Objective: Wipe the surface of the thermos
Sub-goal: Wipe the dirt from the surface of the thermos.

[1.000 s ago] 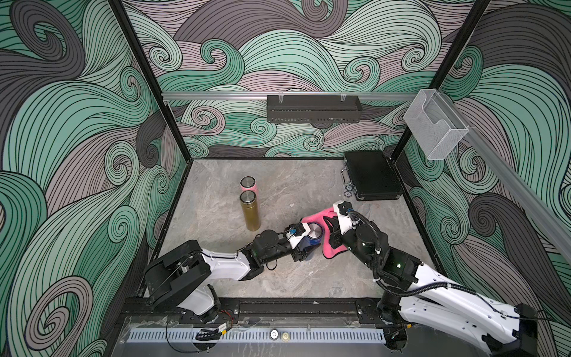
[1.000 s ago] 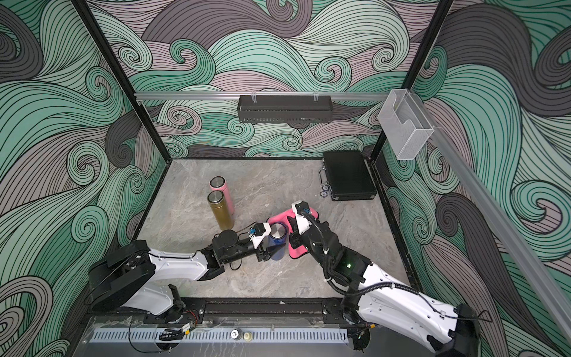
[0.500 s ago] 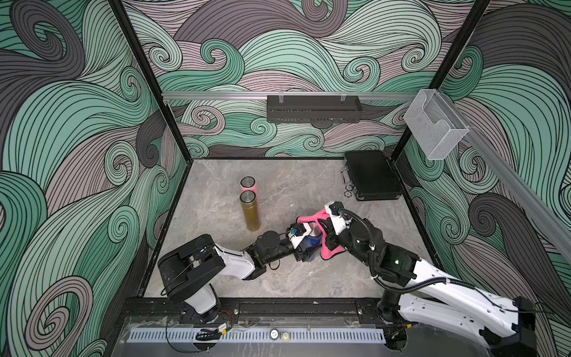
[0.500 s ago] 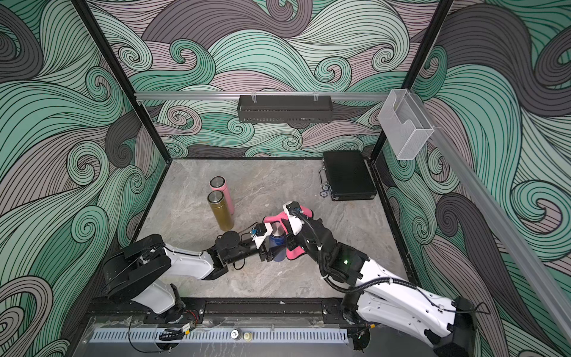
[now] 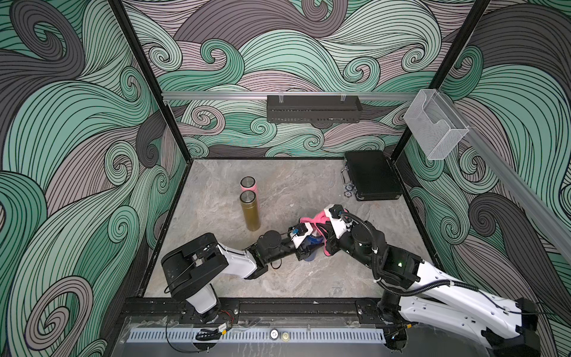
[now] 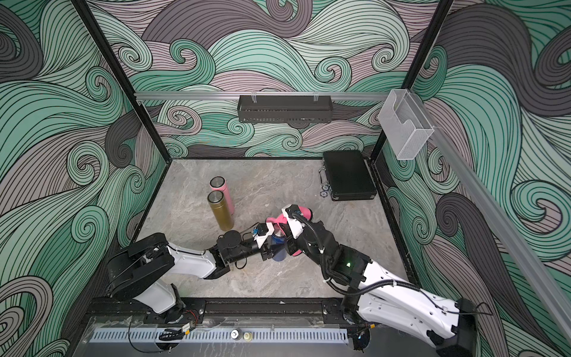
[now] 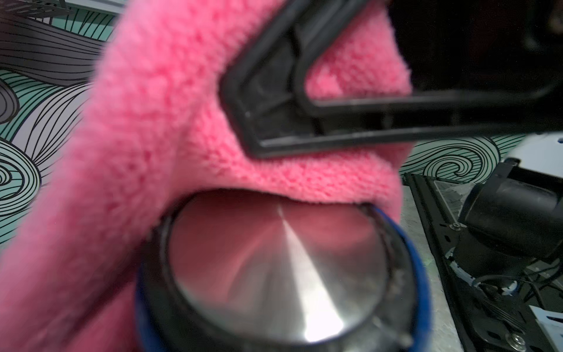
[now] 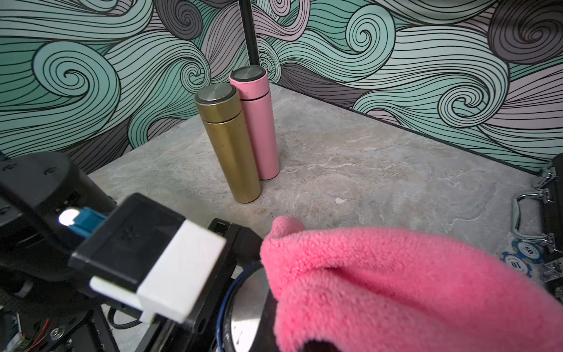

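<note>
Standing upright near the front middle of the table (image 5: 278, 191), the blue thermos (image 6: 279, 251) has its long axis vertical, and any stroke must run along or around that axis. The left gripper (image 6: 269, 248) reaches in level from the robot's left, and its jaws look closed on the body below the steel lid (image 7: 274, 274), bracing it. The right gripper (image 6: 289, 244) comes from the opposite side, pinched tight on the pink cloth (image 8: 396, 289). The cloth drapes over the lid's edge on the side away from the left gripper, and a fold also shows low against the wall facing the right arm. Both arms are at the thermos, but only the right one carries the cloth, so the wiping falls to it. The wall it can reach lies directly ahead of it and below the rim. A sweep down that side, or around toward the back, seems the natural move. The side under the left jaws is blocked, and reaching it would probably need a turn of the thermos or a new hold. A gold flask (image 8: 228, 143) and a pink flask (image 8: 262, 125) stand together well apart, toward the back left.
</note>
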`<action>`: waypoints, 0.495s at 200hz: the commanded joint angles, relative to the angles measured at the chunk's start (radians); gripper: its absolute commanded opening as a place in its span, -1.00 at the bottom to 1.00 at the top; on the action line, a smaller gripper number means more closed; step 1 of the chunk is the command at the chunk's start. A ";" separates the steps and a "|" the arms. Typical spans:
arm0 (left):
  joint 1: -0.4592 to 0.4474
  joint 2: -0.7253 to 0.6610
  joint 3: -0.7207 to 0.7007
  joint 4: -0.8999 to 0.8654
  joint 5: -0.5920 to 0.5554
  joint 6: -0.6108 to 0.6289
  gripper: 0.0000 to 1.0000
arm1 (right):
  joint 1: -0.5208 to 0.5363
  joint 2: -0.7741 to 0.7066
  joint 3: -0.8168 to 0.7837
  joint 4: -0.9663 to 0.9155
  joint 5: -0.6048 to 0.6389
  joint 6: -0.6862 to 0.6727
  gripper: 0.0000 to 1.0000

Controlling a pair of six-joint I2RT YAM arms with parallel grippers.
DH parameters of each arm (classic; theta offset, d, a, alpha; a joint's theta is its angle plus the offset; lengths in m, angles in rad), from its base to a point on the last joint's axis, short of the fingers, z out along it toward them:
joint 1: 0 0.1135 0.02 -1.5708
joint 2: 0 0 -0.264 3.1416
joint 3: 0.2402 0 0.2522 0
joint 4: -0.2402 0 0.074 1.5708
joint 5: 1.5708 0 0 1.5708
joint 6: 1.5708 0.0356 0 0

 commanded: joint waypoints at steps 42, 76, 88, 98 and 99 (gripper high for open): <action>0.007 0.002 0.060 -0.016 -0.018 -0.017 -1.00 | 0.020 0.113 0.018 -0.072 0.063 0.145 -1.00; 0.007 -0.025 0.053 -0.037 -0.021 -0.004 -1.00 | -0.007 0.089 -0.010 -0.126 0.120 0.180 -1.00; 0.007 -0.033 0.048 -0.037 -0.042 -0.006 -1.00 | -0.008 0.044 -0.033 -0.132 0.121 0.183 -1.00; 0.007 -0.037 0.045 -0.038 -0.056 -0.006 -1.00 | -0.008 0.011 -0.047 -0.134 0.088 0.180 -1.00; 0.007 -0.037 0.045 -0.038 -0.057 -0.005 -1.00 | -0.008 0.008 -0.047 -0.134 0.083 0.180 -1.00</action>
